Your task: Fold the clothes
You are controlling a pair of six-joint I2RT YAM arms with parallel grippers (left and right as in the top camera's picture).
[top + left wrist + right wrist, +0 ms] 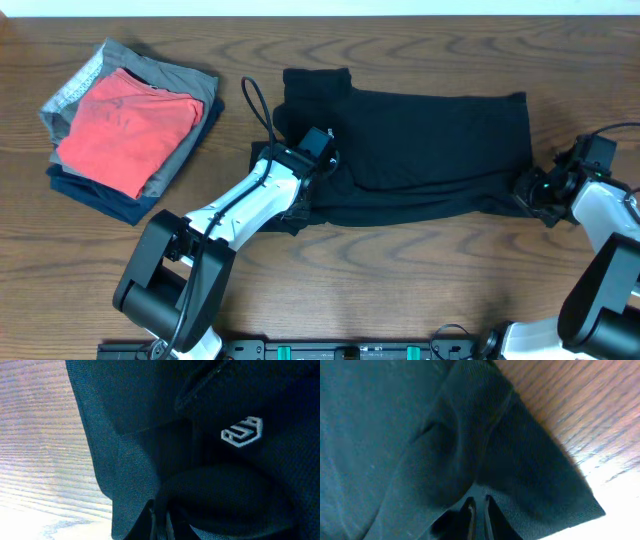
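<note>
The black shirt (420, 150) lies partly folded across the middle of the wooden table. Its near edge is doubled over. My left gripper (305, 195) is at the shirt's left end, shut on a pinch of the black fabric (160, 520). The small white lettering (242, 431) shows just above it in the left wrist view. My right gripper (530, 195) is at the shirt's right end, shut on a fold of the black fabric (477, 510) near a corner.
A stack of folded garments stands at the back left, with a red one (125, 125) on top, a grey one (190, 85) under it and a navy one (110, 200) at the bottom. A black cable (258, 105) loops near the shirt's left side.
</note>
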